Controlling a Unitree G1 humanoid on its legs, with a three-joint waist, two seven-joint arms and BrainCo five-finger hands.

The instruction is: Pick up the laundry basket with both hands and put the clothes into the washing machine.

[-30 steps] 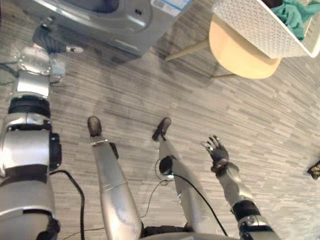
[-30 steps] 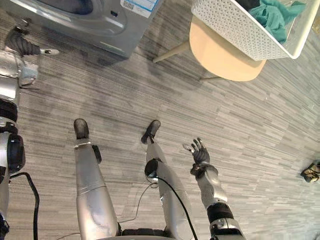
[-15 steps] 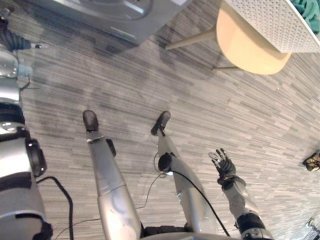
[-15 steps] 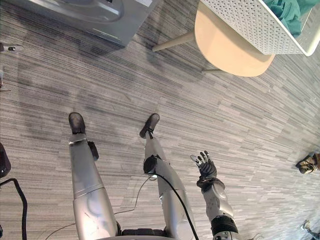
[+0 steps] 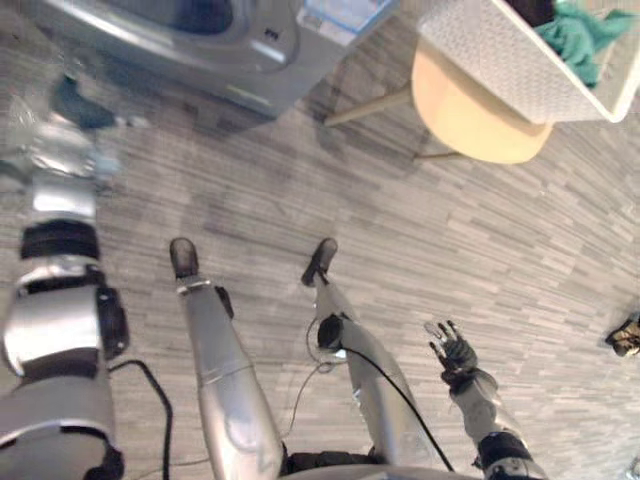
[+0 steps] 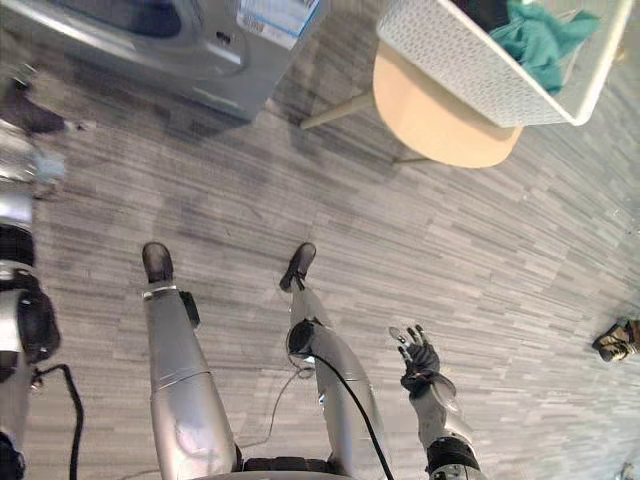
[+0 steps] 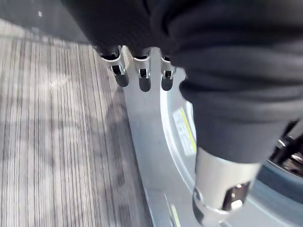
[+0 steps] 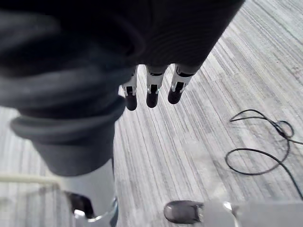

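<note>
Basket [image 6: 450, 60] on stool [image 6: 430, 125]; clothes [image 6: 535, 40] inside

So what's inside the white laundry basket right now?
A teal garment lies in the laundry basket, with something dark beside it. The perforated wall hides whatever lies deeper.

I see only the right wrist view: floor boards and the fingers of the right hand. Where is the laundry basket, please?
Observer: The white laundry basket stands on a round wooden stool, ahead of the open right hand and not touched by it.
Operator: Are there clothes in it?
Observer: Yes, teal clothes lie inside the basket.
Operator: And where is the washing machine?
Observer: The washing machine stands ahead on the left, beside the stool; the left hand hangs open close before its grey front.
</note>
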